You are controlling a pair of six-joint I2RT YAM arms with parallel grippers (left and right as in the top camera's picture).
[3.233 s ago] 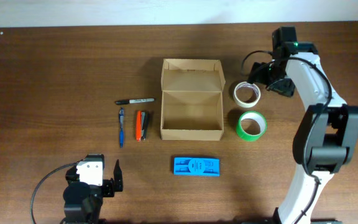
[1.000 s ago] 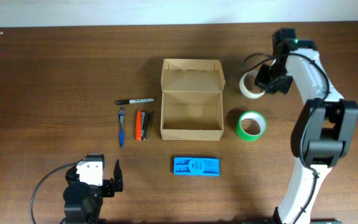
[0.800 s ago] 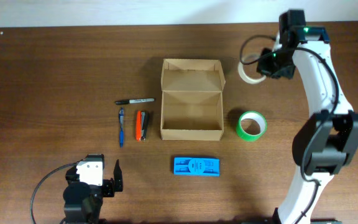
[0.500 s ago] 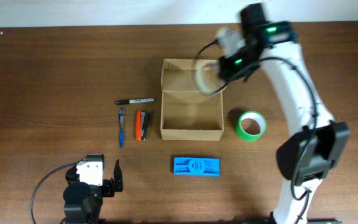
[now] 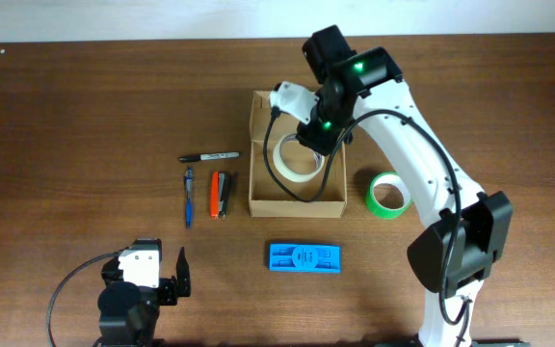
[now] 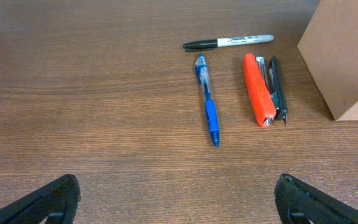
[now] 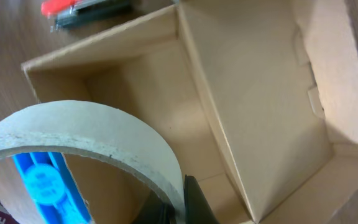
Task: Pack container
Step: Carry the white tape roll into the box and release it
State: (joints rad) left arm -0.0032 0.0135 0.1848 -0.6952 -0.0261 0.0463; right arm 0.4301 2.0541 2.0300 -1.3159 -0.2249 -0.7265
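Note:
The container (image 5: 297,205) is an open tan cardboard box at mid-table, its lid flap folded back. My right gripper (image 5: 308,145) hangs over the box, shut on the wall of a white tape roll (image 5: 295,159) held just above the box's inside. In the right wrist view the fingers (image 7: 194,202) pinch the roll's (image 7: 92,130) rim, with the container's bare floor (image 7: 247,106) beyond. My left gripper (image 5: 147,270) rests at the near left, open, with nothing between its fingers (image 6: 179,199).
A green tape roll (image 5: 390,193) lies right of the box. A flat blue plastic item (image 5: 304,257) sits in front of it. Left of the box lie a black marker (image 6: 229,42), a blue pen (image 6: 207,99) and an orange stapler (image 6: 260,89).
My right arm has swung left from the back right of the table, carrying the white tape roll over the box. The left arm has not moved.

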